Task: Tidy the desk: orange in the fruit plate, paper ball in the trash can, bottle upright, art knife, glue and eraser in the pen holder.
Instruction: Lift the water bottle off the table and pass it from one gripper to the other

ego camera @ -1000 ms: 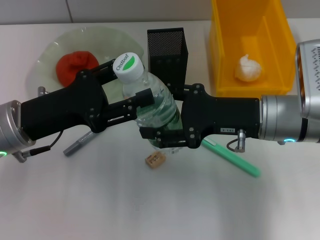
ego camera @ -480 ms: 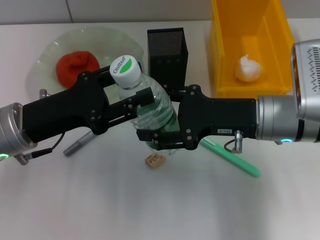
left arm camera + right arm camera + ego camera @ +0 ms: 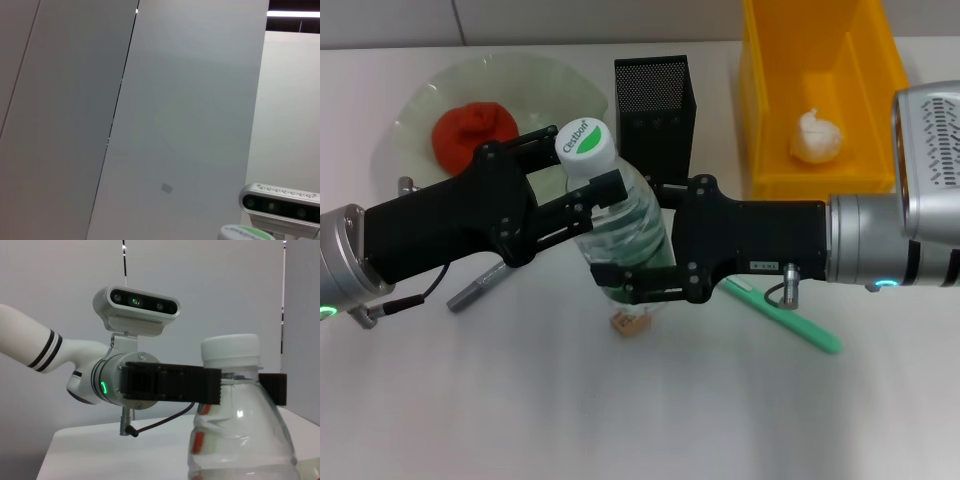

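The clear bottle point(image 3: 620, 225) with a green-and-white cap point(image 3: 585, 143) is held tilted over the middle of the desk point(image 3: 620, 420). My left gripper point(image 3: 570, 165) is shut on its neck and my right gripper point(image 3: 645, 235) is shut on its lower body. The right wrist view shows the bottle point(image 3: 235, 425) with the left gripper point(image 3: 240, 386) across its neck. The orange point(image 3: 472, 130) lies in the fruit plate point(image 3: 420, 100). The paper ball point(image 3: 817, 137) sits in the trash can point(image 3: 765, 120). The eraser point(image 3: 630, 322) lies just below the bottle's base. The pen holder point(image 3: 655, 100) stands behind the bottle.
A green art knife point(image 3: 785, 315) lies on the desk under my right arm. A grey glue stick point(image 3: 475, 290) lies under my left arm. The left wrist view shows only a wall, the right wrist camera point(image 3: 280, 205) and the bottle cap point(image 3: 242, 232).
The bottle's lower end has swung left with my right gripper, so the bottle stands more upright. Its base now partly covers the eraser from view. Both grippers keep their hold.
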`<state>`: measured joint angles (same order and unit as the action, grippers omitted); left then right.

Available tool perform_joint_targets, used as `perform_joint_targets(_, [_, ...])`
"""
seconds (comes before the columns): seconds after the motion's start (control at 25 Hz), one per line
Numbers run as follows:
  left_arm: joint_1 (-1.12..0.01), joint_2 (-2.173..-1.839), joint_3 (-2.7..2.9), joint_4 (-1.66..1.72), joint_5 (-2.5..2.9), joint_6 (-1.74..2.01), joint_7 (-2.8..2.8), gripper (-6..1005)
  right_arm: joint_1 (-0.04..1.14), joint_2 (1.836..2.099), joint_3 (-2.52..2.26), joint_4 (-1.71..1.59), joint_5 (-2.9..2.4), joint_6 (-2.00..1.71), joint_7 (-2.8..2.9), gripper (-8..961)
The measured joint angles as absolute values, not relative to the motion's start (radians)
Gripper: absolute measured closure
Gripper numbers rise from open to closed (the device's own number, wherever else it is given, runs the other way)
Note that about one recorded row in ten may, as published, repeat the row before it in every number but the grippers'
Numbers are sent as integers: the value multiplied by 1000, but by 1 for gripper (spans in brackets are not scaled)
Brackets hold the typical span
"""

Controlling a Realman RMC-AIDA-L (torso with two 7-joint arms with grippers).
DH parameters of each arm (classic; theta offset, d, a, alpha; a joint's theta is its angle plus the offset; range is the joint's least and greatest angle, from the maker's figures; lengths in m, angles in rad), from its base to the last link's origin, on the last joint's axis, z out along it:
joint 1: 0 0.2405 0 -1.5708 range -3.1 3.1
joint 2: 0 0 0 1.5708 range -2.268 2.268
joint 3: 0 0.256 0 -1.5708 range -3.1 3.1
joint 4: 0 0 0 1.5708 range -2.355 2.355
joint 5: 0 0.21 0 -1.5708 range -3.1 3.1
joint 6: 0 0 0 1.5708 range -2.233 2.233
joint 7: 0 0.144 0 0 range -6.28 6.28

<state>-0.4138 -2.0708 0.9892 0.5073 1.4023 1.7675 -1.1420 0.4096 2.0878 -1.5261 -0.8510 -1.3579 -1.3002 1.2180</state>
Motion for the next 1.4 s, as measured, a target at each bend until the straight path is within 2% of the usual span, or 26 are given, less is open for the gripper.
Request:
perform_joint_targets(0.64, [-419,-2072,991,506,1402,1762,-1141,509,419,2088,-1531,-841,-1355,-1290,1214,194])
perform_joint_targets(1.4, [-421,-2072,988,506,1402,1761,-1129,509,433,2089,-1541,-831,-1352,-1285,1175,194])
